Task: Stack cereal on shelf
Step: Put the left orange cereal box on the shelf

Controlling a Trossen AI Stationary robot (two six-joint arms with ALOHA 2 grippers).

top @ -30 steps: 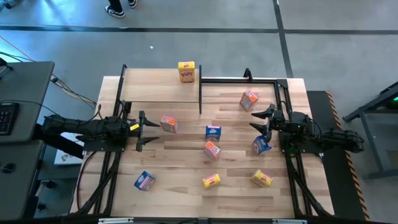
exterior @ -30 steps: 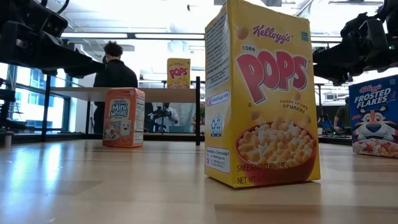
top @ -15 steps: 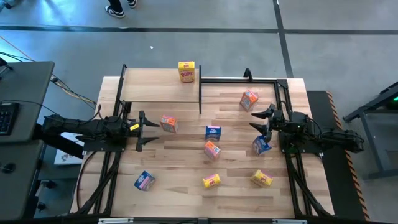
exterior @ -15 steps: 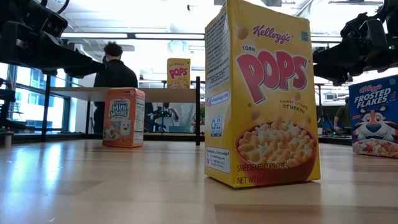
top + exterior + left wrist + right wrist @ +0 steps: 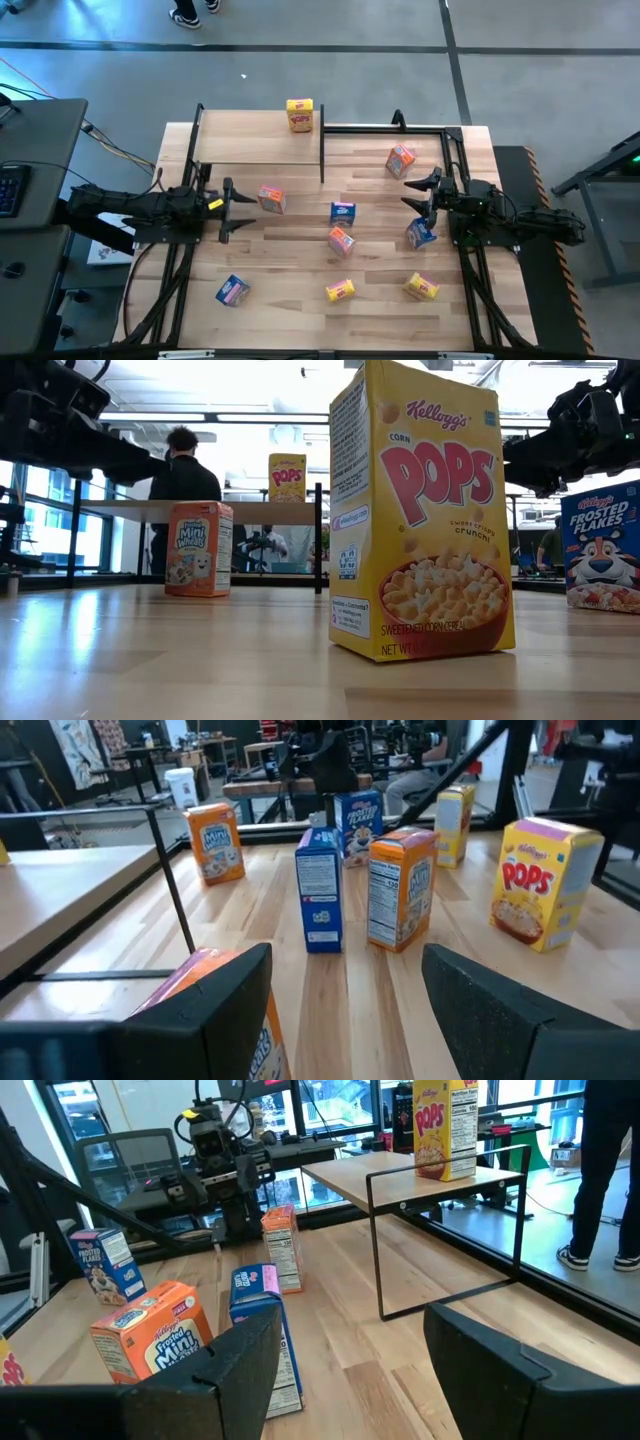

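Nothing has shifted over the last second. The counter (image 5: 300, 310) carries the shelf (image 5: 255, 150) at upper left, one yellow box (image 5: 300, 114) on it; eight boxes remain scattered. The left pincer (image 5: 228, 210) and right pincer (image 5: 422, 192) hover partly open, empty, so stacking has barely begun.

An orange box (image 5: 270, 198) is standing right in front of the left gripper (image 5: 238, 210), blocking its reach. The shelf (image 5: 255, 146) is offering open room beside one yellow box (image 5: 300, 114). Black posts (image 5: 322, 155) are fencing its edge.
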